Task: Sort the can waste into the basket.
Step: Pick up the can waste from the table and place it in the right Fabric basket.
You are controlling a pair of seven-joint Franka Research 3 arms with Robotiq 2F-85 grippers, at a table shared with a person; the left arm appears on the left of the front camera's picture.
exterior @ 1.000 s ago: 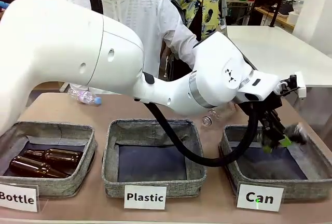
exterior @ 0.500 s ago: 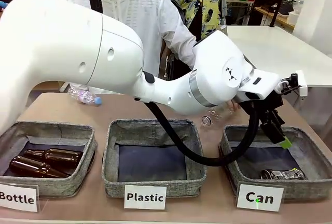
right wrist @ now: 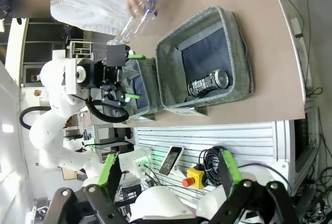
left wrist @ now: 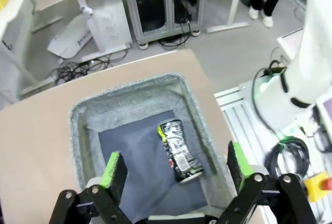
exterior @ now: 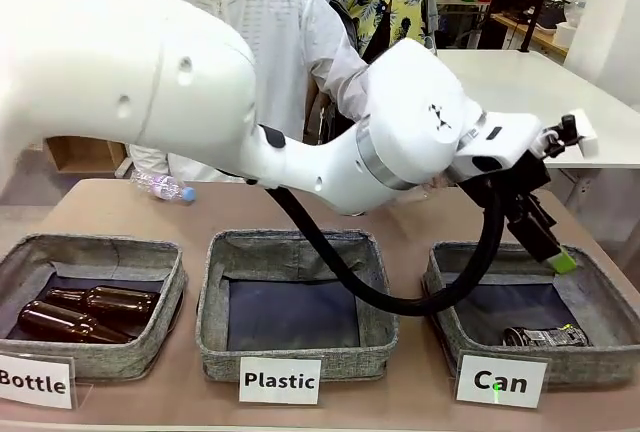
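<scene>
Can (left wrist: 179, 151) lies in basket (left wrist: 83, 136); left hand (left wrist: 177, 166) spread wide above; I'd lift straight up, clear of the soft walls.

The brown desk (exterior: 100, 207) carries three square grey fabric bins in a row along its near side: the left bin (exterior: 100, 245), the middle bin (exterior: 300, 347) and, on the right, the basket (exterior: 440, 292), each apart from its neighbour. In front of each stands a white card: the "Bottle" card (exterior: 35, 382), the "Plastic" card (exterior: 280, 380) and the "Can" card (exterior: 500, 380). Towards the far left edge a clear plastic bottle (exterior: 160, 187) appears to lie on its side on the desk.
</scene>
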